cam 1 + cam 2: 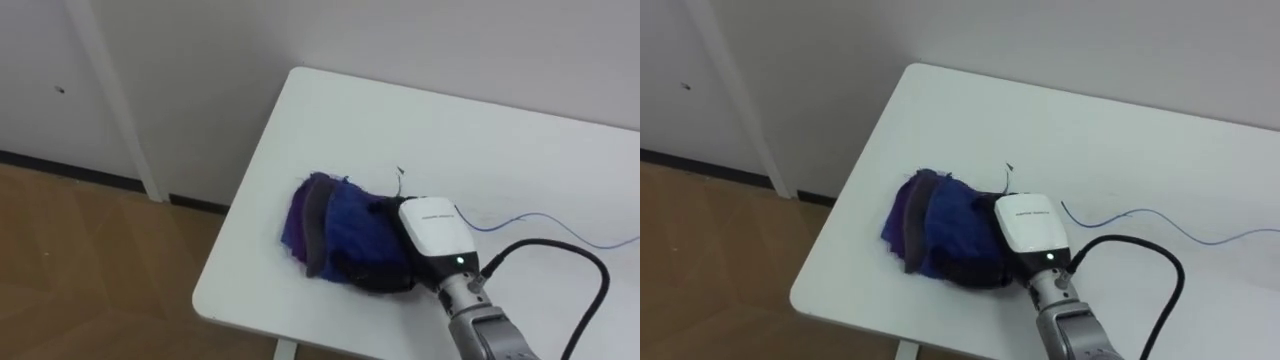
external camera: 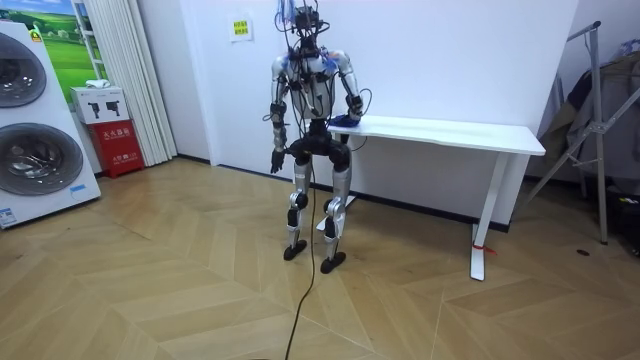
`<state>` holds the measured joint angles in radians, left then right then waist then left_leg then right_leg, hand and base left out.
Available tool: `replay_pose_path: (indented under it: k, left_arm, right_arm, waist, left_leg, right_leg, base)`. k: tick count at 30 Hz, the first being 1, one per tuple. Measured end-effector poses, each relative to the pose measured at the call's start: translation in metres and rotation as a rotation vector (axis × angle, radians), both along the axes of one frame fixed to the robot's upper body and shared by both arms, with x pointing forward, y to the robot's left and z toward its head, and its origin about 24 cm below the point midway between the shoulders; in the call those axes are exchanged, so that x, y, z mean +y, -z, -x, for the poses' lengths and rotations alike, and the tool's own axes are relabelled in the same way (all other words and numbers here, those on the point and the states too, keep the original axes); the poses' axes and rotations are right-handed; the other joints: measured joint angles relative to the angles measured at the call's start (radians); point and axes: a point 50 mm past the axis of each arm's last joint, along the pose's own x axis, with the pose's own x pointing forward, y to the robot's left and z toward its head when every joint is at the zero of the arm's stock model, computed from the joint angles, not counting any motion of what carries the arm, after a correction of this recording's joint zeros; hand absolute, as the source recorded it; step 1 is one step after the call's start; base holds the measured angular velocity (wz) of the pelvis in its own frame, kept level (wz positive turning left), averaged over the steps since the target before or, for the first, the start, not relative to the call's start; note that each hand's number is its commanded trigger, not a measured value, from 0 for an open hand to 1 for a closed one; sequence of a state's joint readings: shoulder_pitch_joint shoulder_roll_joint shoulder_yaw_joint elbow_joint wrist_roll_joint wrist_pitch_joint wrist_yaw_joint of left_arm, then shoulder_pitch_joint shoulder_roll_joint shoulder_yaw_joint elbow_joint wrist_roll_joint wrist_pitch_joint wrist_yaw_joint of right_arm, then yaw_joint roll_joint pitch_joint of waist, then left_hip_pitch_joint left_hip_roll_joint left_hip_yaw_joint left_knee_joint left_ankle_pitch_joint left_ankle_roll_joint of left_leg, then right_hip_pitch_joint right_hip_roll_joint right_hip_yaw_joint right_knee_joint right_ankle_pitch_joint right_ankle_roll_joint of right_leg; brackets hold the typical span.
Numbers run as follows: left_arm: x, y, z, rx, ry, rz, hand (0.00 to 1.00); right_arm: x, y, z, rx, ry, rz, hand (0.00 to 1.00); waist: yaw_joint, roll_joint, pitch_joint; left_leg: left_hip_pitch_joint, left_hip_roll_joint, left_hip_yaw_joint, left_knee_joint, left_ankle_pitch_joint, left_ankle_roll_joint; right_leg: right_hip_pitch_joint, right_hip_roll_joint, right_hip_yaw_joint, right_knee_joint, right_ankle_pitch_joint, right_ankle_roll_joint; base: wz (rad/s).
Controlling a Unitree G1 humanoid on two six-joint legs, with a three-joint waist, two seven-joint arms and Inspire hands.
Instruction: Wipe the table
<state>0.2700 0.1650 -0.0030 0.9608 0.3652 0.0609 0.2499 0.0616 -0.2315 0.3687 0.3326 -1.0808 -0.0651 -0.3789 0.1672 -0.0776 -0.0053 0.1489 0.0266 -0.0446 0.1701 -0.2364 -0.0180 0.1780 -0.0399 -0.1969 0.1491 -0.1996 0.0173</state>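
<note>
White table (image 1: 520, 150) shows a blue line and a small dark mark; right hand (image 1: 432, 228) rests on the blue-purple cloth (image 1: 330, 225) near its front left corner, grip hidden and indeterminable, left hand (image 2: 274, 160) hanging idle, most of the top judged unwiped.

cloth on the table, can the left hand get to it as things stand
Probably yes: the cloth lies by the table's left corner, near the robot. The left hand hangs at its side, and only the right hand covers the cloth's right part.
</note>
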Motion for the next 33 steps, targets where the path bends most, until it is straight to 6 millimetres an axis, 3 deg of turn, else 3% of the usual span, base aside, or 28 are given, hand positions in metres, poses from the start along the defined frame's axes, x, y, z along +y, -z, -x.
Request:
replay_pose_path:
  k: [2,4,21,30,33]
  left_arm:
    - [0.000,0.000,0.000,0.000,0.000,0.000,0.00]
    - [0.000,0.000,0.000,0.000,0.000,-0.001,0.00]
    - [0.006,-0.001,-0.001,-0.010,-0.048,-0.003,0.00]
    - [-0.004,0.002,0.000,0.006,-0.056,0.016,0.00]
    - [-0.006,0.002,0.001,0.010,-0.057,0.020,0.00]
  right_arm:
    - [0.004,-0.002,0.001,-0.011,-0.004,-0.056,0.79]
    - [0.004,0.000,0.003,-0.003,0.003,-0.058,1.00]
    - [-0.009,0.008,0.001,0.054,0.079,-0.110,1.00]
    - [-0.007,0.005,-0.002,0.075,0.105,-0.155,1.00]
    - [-0.009,0.003,-0.012,0.119,0.131,-0.195,1.00]
  waist:
    - [0.000,0.002,-0.0005]
    - [0.000,0.003,0.0001]
    - [-0.007,0.011,0.0051]
    - [0.000,0.022,0.0079]
    - [0.002,0.024,0.0084]
  left_leg:
    - [0.002,-0.002,-0.001,0.001,0.002,0.003]
    - [0.002,-0.004,-0.001,0.002,0.003,0.004]
    - [0.000,-0.010,-0.018,-0.002,0.006,0.007]
    - [-0.001,-0.010,-0.018,-0.002,0.006,0.007]
    - [-0.001,-0.009,-0.018,-0.002,0.006,0.007]
  right_leg:
    - [0.003,-0.003,-0.001,0.000,0.001,0.002]
    - [0.005,-0.004,-0.001,0.000,0.002,0.004]
    - [0.014,-0.010,-0.019,0.000,0.004,0.007]
    - [0.012,-0.010,-0.020,0.002,0.004,0.007]
    - [0.012,-0.009,-0.020,0.002,0.004,0.007]
  base:
    - [0.02]
    - [0.02]
    - [0.03]
    - [0.00]
    - [0.00]
